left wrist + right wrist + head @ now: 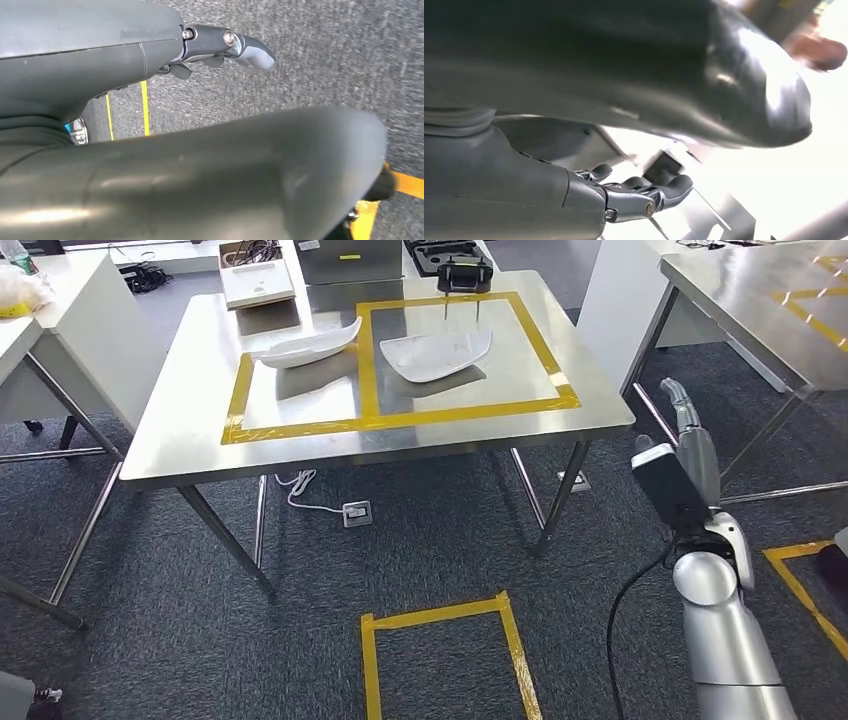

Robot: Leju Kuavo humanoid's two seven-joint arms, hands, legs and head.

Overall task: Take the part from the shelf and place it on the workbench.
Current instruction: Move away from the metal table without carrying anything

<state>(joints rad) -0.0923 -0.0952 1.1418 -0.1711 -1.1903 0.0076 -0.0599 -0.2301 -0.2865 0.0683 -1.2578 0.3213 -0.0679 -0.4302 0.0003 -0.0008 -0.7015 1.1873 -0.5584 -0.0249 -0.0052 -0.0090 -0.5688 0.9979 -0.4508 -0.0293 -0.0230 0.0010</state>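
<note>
Right arm (728,635): silver, smooth tapering shell ending in a polished ball-shaped joint. Above that, a black box-shaped wrist block with a white top edge; thin black cable looping down beside the shell. Right hand (690,435): grey, slim, rounded at the fingertip. Seen close in the right wrist view (639,192): dark grey glossy cover, thick rounded grey thumb (754,95), darker fingers with metal links and one bright round screw head at the knuckle. Left hand (220,47) in the left wrist view: matt grey cover with a fine seam line, bulky grey thumb (300,165), dark finger with two silver screw heads and a lighter grey rounded tip.
</note>
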